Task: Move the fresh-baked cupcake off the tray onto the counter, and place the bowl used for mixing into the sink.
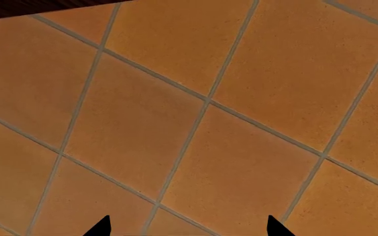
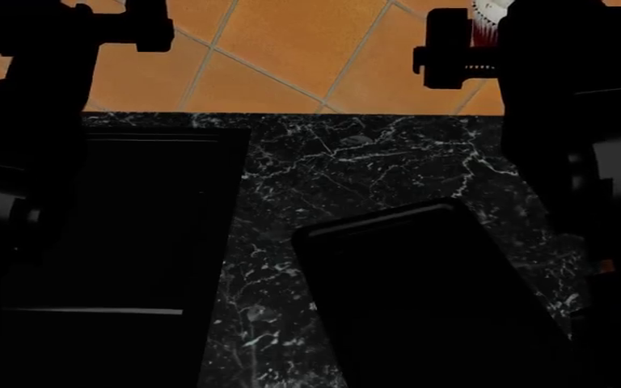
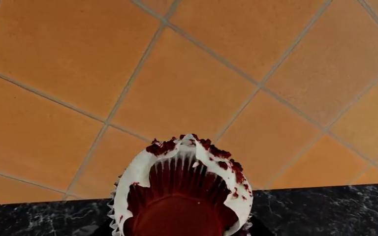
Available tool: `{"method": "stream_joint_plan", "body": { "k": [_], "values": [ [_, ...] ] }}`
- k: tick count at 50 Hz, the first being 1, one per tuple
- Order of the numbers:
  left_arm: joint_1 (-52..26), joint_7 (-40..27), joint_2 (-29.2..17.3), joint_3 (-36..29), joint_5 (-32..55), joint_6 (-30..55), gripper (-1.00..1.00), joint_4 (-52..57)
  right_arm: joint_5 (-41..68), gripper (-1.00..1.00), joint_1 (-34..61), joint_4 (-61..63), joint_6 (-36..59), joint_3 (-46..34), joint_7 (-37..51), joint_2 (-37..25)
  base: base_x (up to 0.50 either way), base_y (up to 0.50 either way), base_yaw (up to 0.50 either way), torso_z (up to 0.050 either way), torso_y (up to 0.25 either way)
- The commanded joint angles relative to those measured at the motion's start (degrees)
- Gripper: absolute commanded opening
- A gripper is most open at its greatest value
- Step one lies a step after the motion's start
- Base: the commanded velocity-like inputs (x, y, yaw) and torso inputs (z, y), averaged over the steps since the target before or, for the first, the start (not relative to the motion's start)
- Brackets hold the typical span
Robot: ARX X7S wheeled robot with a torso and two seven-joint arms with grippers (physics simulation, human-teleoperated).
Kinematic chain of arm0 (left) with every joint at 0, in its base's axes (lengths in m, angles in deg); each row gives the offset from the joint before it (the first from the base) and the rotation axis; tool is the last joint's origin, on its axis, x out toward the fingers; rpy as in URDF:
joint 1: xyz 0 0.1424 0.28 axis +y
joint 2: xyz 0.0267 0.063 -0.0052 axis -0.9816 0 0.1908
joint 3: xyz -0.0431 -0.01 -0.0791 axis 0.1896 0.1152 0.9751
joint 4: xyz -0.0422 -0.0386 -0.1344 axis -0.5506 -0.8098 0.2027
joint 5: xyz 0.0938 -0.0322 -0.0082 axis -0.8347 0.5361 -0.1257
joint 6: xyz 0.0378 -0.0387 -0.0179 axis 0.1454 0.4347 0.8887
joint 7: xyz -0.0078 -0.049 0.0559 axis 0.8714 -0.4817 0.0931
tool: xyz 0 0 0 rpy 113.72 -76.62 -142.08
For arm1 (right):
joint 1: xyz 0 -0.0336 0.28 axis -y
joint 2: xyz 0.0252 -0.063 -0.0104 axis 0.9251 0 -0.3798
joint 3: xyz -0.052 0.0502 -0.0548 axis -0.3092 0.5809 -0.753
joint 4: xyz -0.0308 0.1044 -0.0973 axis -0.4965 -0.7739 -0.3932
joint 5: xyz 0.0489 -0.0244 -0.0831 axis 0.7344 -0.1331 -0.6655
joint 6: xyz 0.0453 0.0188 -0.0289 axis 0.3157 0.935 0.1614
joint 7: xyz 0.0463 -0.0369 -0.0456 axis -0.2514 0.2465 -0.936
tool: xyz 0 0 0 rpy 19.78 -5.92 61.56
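The cupcake, white frosting over a red ribbed wrapper, fills the space between the fingers of my right gripper, which is shut on it. In the head view the cupcake hangs high at the top right, past the far edge of the counter. The flat black tray lies bare and slanted on the counter. The deep black sink is at the left. My left gripper is open over floor tiles with nothing between its fingertips. The bowl is out of view.
Orange floor tiles lie beyond the counter's far edge. A dark brown strip crosses a corner of the left wrist view. Both dark arms frame the head view at left and right.
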Motion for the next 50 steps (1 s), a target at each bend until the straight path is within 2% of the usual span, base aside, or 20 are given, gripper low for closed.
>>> {"method": "stream_joint_plan", "body": {
  "k": [1, 33, 50],
  "values": [
    [0.7, -1.0, 0.2, 0.5, -3.1, -1.4, 1.00, 0.0, -1.7, -1.00, 0.4, -0.7, -0.8, 0.2, -1.2, 0.1, -0.03, -0.22, 0.00, 0.000, 0.000],
    [1.0, 0.3, 0.2, 0.5, -3.5, -2.4, 1.00, 0.0, -1.6, -1.00, 0.8, -1.5, -0.7, -0.1, -1.4, 0.3, -0.14, -0.27, 0.00, 0.000, 0.000],
    [0.9, 0.8, 0.2, -0.2, -2.9, -2.4, 1.00, 0.1, -1.4, -1.00, 0.7, -1.2, -0.6, 0.0, -1.1, 0.2, -0.03, -0.41, 0.00, 0.000, 0.000]
  ]
}}
